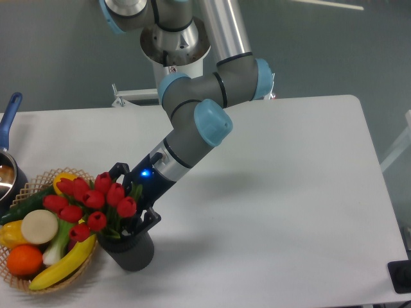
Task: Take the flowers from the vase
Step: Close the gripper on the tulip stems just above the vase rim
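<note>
The flowers (93, 200), a bunch of red tulip buds on green stems, stand in the vase (133, 251), a short dark ribbed pot at the table's front left. The bunch leans left, over the wicker basket. My gripper (126, 213) comes down slantwise from the upper right and sits right at the bunch, just above the vase's rim. Its two black fingers (118, 171) are spread wide, one on the far side of the stems and one on the near side. The fingertips are partly hidden behind the buds and leaves. The stems stay down in the vase.
A round wicker basket (38, 284) touches the vase's left side, holding a banana, an orange, a cucumber, a yellow pepper and a leek. A pot with a blue handle (9, 115) stands at the far left edge. A black object (401, 277) sits at the front right corner.
</note>
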Tool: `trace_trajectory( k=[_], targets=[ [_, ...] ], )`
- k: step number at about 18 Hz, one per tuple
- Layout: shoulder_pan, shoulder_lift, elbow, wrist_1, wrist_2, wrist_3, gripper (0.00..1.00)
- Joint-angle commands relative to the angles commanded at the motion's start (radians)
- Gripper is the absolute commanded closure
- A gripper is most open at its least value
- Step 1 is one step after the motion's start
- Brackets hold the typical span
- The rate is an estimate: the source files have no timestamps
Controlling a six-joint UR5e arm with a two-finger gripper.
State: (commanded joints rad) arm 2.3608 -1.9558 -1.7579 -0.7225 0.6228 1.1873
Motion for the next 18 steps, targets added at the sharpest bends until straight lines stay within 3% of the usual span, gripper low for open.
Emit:
trace_trajectory(
  k=[9, 18],
  targets=[
    [0.002, 0.009, -0.006, 0.000, -0.002, -0.002, 0.64],
    [0.011, 0.029, -0.026, 0.000, -0.011, -0.005, 0.64]
  ],
)
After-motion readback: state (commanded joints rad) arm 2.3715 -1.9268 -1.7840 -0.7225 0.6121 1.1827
